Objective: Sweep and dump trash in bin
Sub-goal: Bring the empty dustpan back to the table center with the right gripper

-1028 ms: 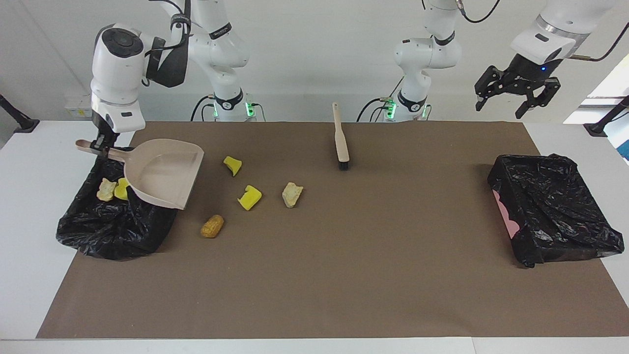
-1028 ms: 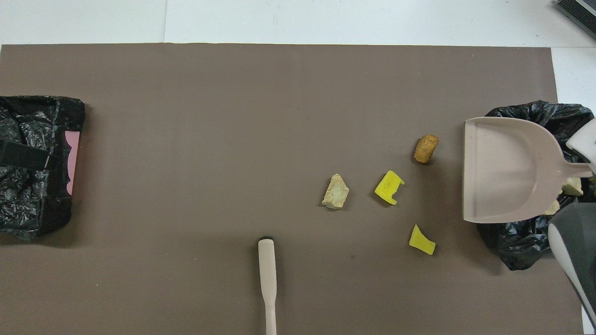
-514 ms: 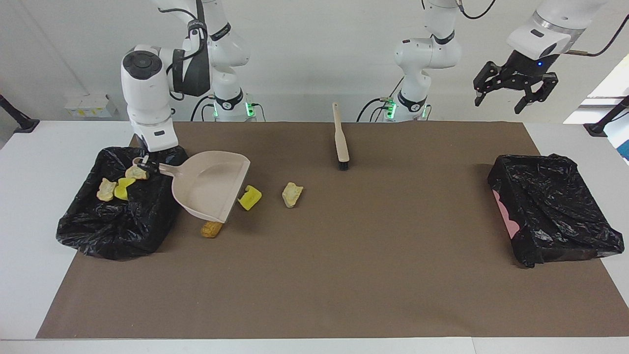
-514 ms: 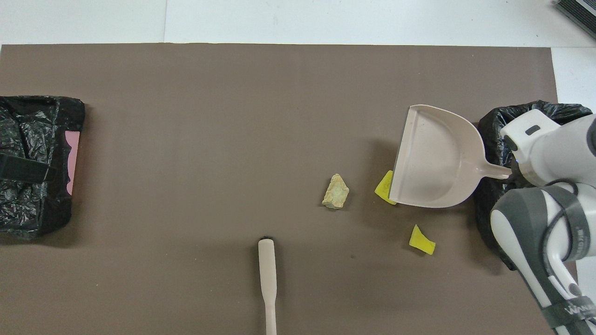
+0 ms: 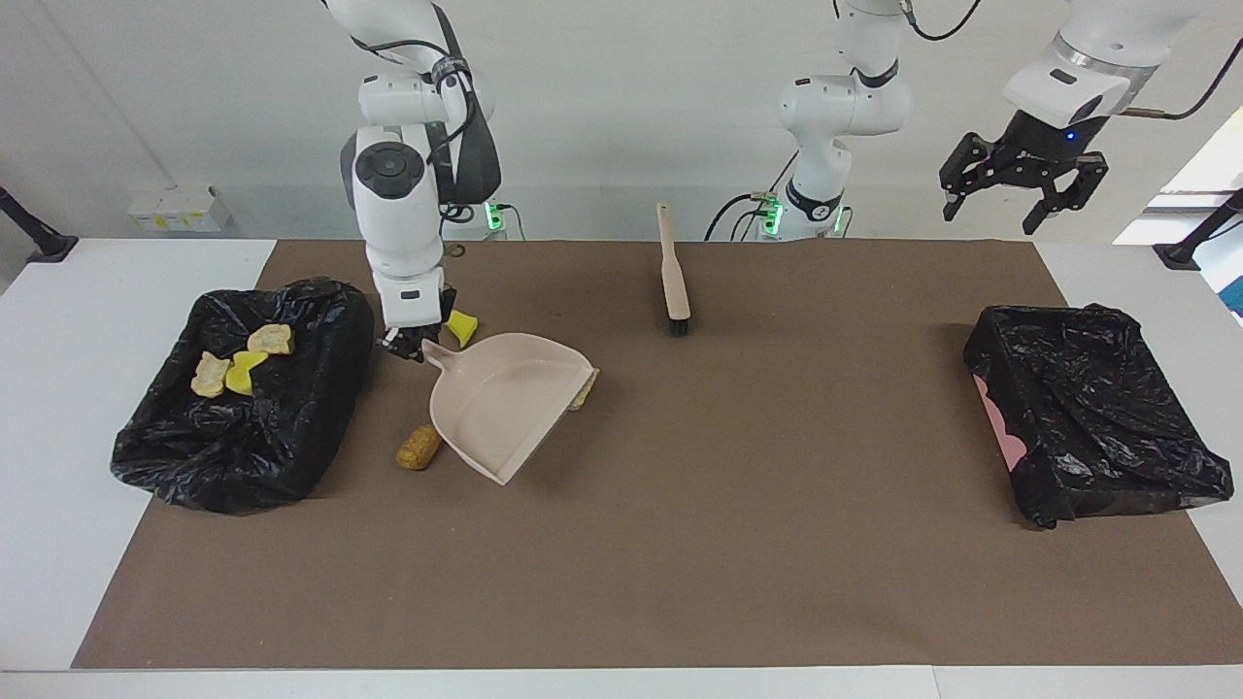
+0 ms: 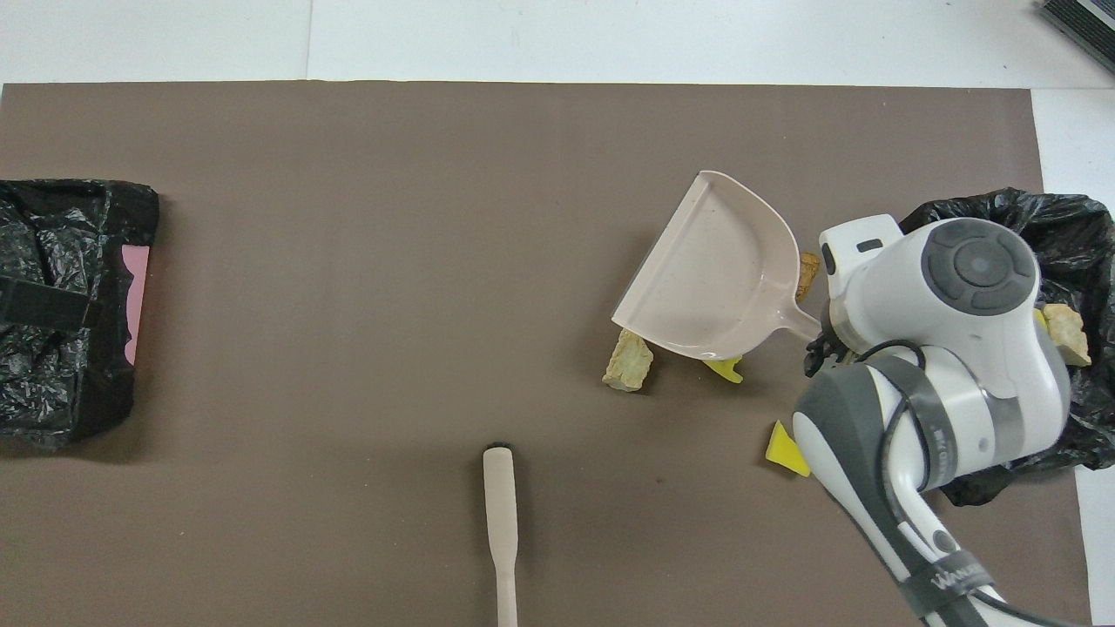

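My right gripper (image 5: pixel 406 345) is shut on the handle of the beige dustpan (image 5: pixel 510 403) (image 6: pixel 714 279), which hangs low over the brown mat beside the bin (image 5: pixel 155 447). Loose trash lies around the pan: a yellow wedge (image 5: pixel 461 327) (image 6: pixel 784 448), an orange-brown piece (image 5: pixel 419 447) (image 6: pixel 808 270), a beige chunk (image 6: pixel 627 361) and a yellow piece (image 6: pixel 725 370) half under the pan's edge. Three pieces (image 5: pixel 243 369) lie in the black-bagged bin (image 6: pixel 1071 235). My left gripper (image 5: pixel 1020 189) waits open, high over the left arm's end.
A beige brush (image 5: pixel 674 272) (image 6: pixel 500 514) lies on the mat near the robots, at the table's middle. A second black-bagged bin (image 5: pixel 1088 417) (image 6: pixel 61 366) with a pink side sits at the left arm's end. White table borders the mat.
The right arm has swung the dustpan from over the bin out toward the table's middle, turning it, so it now covers part of the loose trash. The left gripper has barely shifted.
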{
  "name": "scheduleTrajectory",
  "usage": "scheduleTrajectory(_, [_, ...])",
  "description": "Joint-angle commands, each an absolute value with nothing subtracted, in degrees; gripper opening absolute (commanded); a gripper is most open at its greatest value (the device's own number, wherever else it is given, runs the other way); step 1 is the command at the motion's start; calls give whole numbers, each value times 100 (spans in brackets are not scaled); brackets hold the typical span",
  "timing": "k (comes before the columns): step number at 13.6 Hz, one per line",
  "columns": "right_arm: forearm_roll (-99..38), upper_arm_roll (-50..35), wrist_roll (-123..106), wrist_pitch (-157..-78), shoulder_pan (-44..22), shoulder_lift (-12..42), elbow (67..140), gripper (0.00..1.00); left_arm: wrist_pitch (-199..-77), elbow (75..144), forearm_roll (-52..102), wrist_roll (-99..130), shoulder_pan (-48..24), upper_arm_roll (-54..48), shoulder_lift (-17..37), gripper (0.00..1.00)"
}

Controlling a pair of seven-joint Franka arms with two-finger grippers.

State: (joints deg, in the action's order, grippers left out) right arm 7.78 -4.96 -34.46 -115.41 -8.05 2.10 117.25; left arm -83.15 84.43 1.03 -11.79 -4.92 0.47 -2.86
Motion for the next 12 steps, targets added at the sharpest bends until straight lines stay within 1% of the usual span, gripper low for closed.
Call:
scheduleTrajectory(1, [607, -492, -1774, -11566, -1202, 456, 11566, 0, -8429, 8639, -70, -1195, -474, 9, -395, 100])
scheduleTrajectory(4, [54, -492, -164, -11348, -1747, 869, 11059, 0, -8358, 8771, -70, -942, -466, 9, -475, 100])
scheduleTrajectory(6, [-201, -501, 1076, -11137, -2108, 1237, 10541, 0, -8358, 8763, -62, -932, -483, -9, -475, 100])
scheduleTrajectory(9, [-430, -501, 2246, -10601, -2697, 2220, 9277, 0, -8358, 8763, -53, -941, -457, -9, -475, 100])
scheduleTrajectory(12, [-824, -501, 3065, -10275, -2943, 2986, 8300, 0, -8367, 8754, -53, -940, -439, 9, -466, 100])
